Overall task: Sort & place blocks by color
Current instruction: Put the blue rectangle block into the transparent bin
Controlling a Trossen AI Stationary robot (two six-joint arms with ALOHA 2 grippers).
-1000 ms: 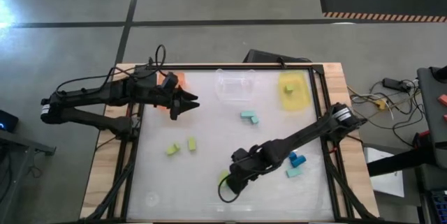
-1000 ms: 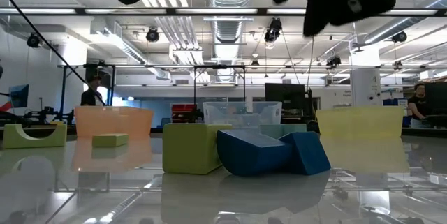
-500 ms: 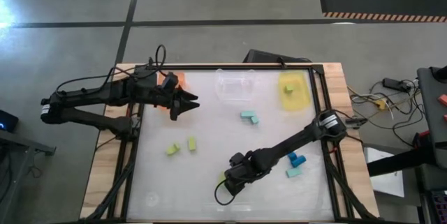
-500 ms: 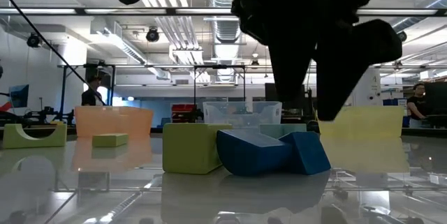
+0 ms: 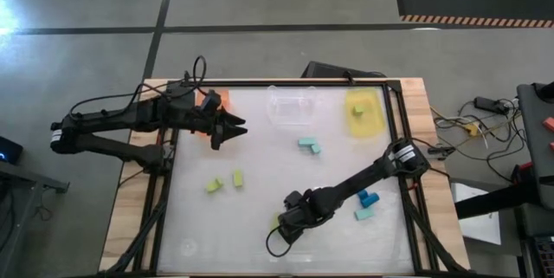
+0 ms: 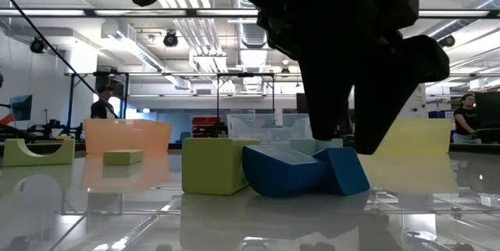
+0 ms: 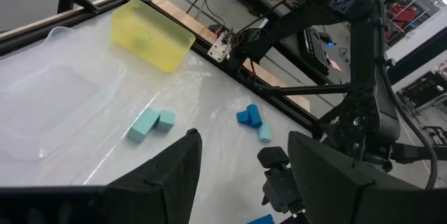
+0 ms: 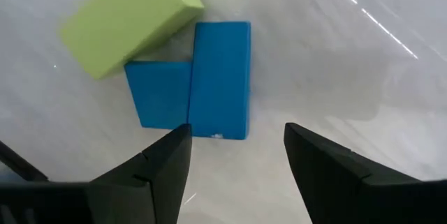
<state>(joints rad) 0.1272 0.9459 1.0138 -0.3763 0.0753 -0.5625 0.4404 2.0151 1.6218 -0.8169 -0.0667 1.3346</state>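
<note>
Two darker blue blocks (image 8: 220, 77) (image 8: 157, 91) lie side by side on the white table, with a yellow-green block (image 8: 129, 28) against them. My right gripper (image 8: 237, 147) hangs open just above them, pointing steeply down, its fingers (image 6: 328, 118) in front of the blue blocks (image 6: 285, 171). In the high view the right gripper (image 5: 281, 228) hides them. My left gripper (image 5: 235, 127) waits open by the orange tray (image 5: 218, 99). Other blocks lie loose: yellow-green (image 5: 213, 185) (image 5: 237, 178), pale teal (image 5: 309, 145) (image 5: 363, 214), darker blue (image 5: 368, 197).
A clear tray (image 5: 290, 105) and a yellow tray (image 5: 365, 113), which holds a yellow-green block, stand along the far edge. A dark frame (image 5: 394, 139) runs round the table. A person (image 6: 101, 102) stands in the room behind.
My right gripper has come down toward the darker blue blocks, tipping more steeply downward. The blocks have stayed where they were.
</note>
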